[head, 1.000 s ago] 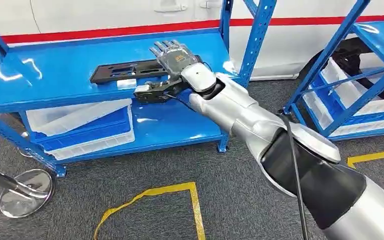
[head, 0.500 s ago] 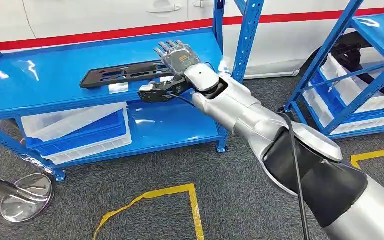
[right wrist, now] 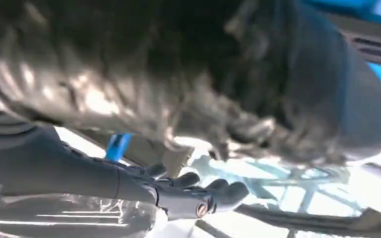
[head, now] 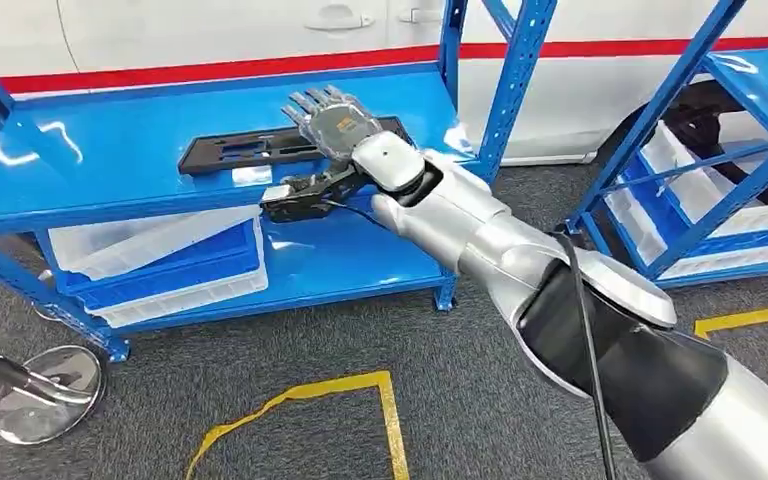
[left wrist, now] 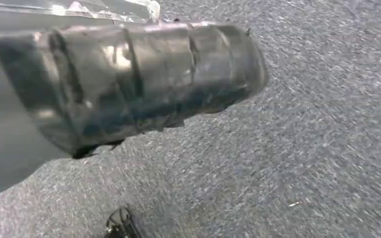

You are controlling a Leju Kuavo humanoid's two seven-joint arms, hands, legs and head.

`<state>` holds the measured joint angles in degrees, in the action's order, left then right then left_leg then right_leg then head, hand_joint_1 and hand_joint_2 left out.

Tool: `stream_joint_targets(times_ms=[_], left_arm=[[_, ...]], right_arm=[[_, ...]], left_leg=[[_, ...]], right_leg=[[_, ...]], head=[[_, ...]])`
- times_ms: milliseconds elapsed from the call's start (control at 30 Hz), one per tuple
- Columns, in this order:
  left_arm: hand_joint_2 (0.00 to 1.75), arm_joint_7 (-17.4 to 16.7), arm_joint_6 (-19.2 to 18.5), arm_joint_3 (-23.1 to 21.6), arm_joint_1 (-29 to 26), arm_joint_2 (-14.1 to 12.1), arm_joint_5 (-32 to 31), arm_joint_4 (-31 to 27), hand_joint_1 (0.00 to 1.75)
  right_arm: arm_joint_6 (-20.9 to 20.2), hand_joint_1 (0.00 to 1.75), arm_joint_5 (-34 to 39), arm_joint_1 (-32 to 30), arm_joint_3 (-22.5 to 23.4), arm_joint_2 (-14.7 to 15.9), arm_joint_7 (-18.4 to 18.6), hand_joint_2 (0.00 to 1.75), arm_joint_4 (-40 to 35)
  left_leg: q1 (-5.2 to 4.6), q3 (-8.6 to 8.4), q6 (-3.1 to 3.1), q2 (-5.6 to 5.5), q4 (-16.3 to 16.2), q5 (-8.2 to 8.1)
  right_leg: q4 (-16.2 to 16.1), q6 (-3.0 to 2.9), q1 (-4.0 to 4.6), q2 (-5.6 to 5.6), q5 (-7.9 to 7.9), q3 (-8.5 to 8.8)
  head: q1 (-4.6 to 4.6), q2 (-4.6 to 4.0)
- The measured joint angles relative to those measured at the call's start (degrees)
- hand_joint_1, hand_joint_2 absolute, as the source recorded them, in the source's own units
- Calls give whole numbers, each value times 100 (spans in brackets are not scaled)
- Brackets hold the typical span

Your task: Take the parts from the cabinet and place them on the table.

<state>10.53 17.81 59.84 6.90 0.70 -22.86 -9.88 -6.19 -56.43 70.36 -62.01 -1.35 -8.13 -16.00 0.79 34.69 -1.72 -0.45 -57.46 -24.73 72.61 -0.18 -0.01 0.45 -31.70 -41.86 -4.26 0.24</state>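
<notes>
A long flat black part (head: 240,150) lies on the upper deck of the blue cabinet (head: 100,160). My right hand (head: 325,125) reaches over the part's right end with its fingers stretched out flat above it. Its thumb (head: 295,195) sticks out to the left at the deck's front edge, with nothing in the hand. In the blurred right wrist view the dark fingers (right wrist: 198,196) spread out beneath the grey cover. The left wrist view looks past my left hand's grey ribbed cover (left wrist: 129,84) at grey carpet; its fingers are hidden.
White and blue bins (head: 160,250) lie on the cabinet's lower deck. A blue upright (head: 505,90) stands just right of my arm. A second blue rack (head: 720,150) with bins stands at right. A chrome stand base (head: 35,395) and yellow floor tape (head: 300,395) are on the carpet.
The head view has swayed sideways and back. My right hand has shifted a little to the left along the black part, and the thumb now sits lower at the deck's edge.
</notes>
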Motion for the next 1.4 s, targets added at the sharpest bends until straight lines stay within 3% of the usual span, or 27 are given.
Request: stream_joint_targets(times_ms=[33,67,100,167,200,233,300,367,400,433,533,567,600,633,700,733,767,867,933,1033,1067,1100,1133,1200,1233,1267,1400], left_arm=[[0,0,0,0,0,2,0,0,0],[0,0,0,0,-2,2,0,0,0],[0,0,2,0,-2,4,2,0,0],[0,-9,13,0,1,7,2,0,0],[0,-19,24,0,-3,7,0,0,0],[0,-33,30,0,-10,9,0,0,0],[0,-61,53,2,-3,7,-4,0,0],[0,-81,67,2,-18,29,-7,0,0],[0,-85,74,2,-22,42,-9,2,0],[0,-85,79,2,-16,44,-13,2,0],[0,-79,76,2,-7,33,-13,0,0],[0,-72,63,2,-17,46,-7,0,0],[0,-68,52,2,-22,46,-4,0,0],[0,-59,41,2,-22,46,0,0,0],[0,-28,17,2,-19,42,0,0,0],[0,-17,15,2,-16,39,2,0,0],[0,-11,9,2,-11,44,7,0,0],[0,2,11,2,-20,33,9,0,0],[0,11,13,2,-21,39,9,0,0],[0,15,15,2,-11,39,9,0,0],[0,15,15,2,-12,39,11,0,0],[0,13,7,2,-15,39,13,0,0],[0,13,-2,2,-16,39,17,0,0],[0,11,-9,2,-16,39,17,0,0],[0,11,-11,2,-18,39,17,0,0],[0,11,-13,2,-16,39,20,0,0],[0,13,-20,2,-16,37,26,0,0]], right_arm=[[0,0,-20,-11,-11,-22,-30,0,-4],[0,0,-29,-25,-20,-37,-42,0,-7],[0,0,-42,-33,-48,-48,-46,0,-7],[2,0,-97,-28,-86,-68,-48,0,-9],[2,0,-121,-24,-94,-68,-48,0,-9],[7,0,-129,-21,-103,-72,-48,0,-9],[9,0,-138,-24,-127,-110,-50,0,-20],[9,0,-138,-21,-145,-136,-53,0,-28],[11,0,-138,-21,-149,-147,-53,0,-31],[11,0,-138,-16,-153,-147,-53,0,-35],[7,0,-134,-8,-162,-147,-53,0,-39],[7,0,-125,-12,-173,-147,-64,0,-39],[7,0,-114,-14,-184,-149,-66,0,-39],[7,0,-108,-14,-188,-149,-68,0,-39],[9,0,-99,-12,-201,-151,-72,0,-42],[9,0,-97,-7,-206,-151,-72,0,-42],[9,0,-97,15,-208,-151,-72,0,-42],[4,0,-94,23,-219,-160,-72,0,-42],[2,0,-90,34,-221,-155,-72,0,-42],[-2,0,-90,42,-223,-155,-72,0,-42],[-4,0,-90,27,-228,-155,-72,0,-42],[-11,0,-90,10,-230,-155,-72,0,-39],[-18,0,-90,-1,-234,-153,-72,0,-39],[-17,0,-90,5,-236,-144,-72,0,-39],[-18,0,-90,8,-236,-138,-72,0,-39],[-22,0,-90,21,-239,-138,-74,0,-39],[-22,0,-90,23,-241,-127,-74,0,-39]], left_leg=[[0,4,-3,-23,-4,-2],[0,5,-1,-58,-10,-6],[1,-1,0,-101,-14,-12],[3,-9,26,-205,-51,-39],[11,-8,49,-259,-84,-63],[12,39,83,-290,-100,-81],[59,88,153,-362,-120,-57],[66,80,230,-458,-81,-38],[64,109,250,-366,-90,-85],[42,156,276,-190,-251,-194],[44,785,326,-29,-1513,-715],[44,927,333,-15,-1753,-733],[44,934,332,-4,-1716,-630],[43,822,322,2,-1454,-439],[36,332,276,13,-467,69],[19,179,235,37,-113,75],[-24,102,217,32,-9,49],[-32,119,153,19,-32,54],[26,13,91,26,85,94],[20,-1,28,26,80,68],[19,0,20,25,71,58],[21,-5,20,21,55,43],[30,-18,31,9,34,15],[41,-40,67,-14,-35,-50],[49,-32,99,-24,-75,-93],[0,8,141,-33,-128,-121],[30,7,236,-32,-112,-148]], right_leg=[[388,8,-4,-1,-126,-209],[540,13,-8,-2,-108,-305],[400,8,-15,-2,59,-254],[-513,-32,-15,37,595,189],[-1069,-63,-15,175,829,461],[-1210,-80,-36,392,680,587],[-1269,-65,14,287,711,576],[-1315,-127,7,202,722,601],[-1379,-158,-24,150,742,644],[-1401,-176,-23,120,744,672],[-1399,-215,-7,6,727,686],[-1396,-219,1,-19,720,686],[-1389,-223,3,-32,713,691],[-1379,-222,7,-42,703,696],[-1362,-210,11,-49,668,730],[-1369,-199,9,-51,659,737],[-1352,-171,55,-44,652,706],[-1402,-93,38,-45,672,728],[-1254,-25,42,-34,548,683],[-21,16,18,-35,-1,50],[319,23,6,-35,-92,-154],[405,26,-4,-36,-18,-241],[178,23,-13,-38,205,-158],[-726,2,-27,-36,738,251],[-1151,-29,-27,-25,824,416],[-1252,-29,12,-17,744,532],[-1287,-132,-27,-12,753,514]], head=[[2,0],[0,0],[0,0],[0,0],[-4,0],[19,0],[4,0],[-4,0],[2,0],[30,0],[39,0],[39,0],[39,0],[37,0],[39,0],[37,0],[42,0],[35,0],[26,0],[20,0],[15,0],[17,0],[13,0],[13,0],[13,0],[18,0],[15,0]])
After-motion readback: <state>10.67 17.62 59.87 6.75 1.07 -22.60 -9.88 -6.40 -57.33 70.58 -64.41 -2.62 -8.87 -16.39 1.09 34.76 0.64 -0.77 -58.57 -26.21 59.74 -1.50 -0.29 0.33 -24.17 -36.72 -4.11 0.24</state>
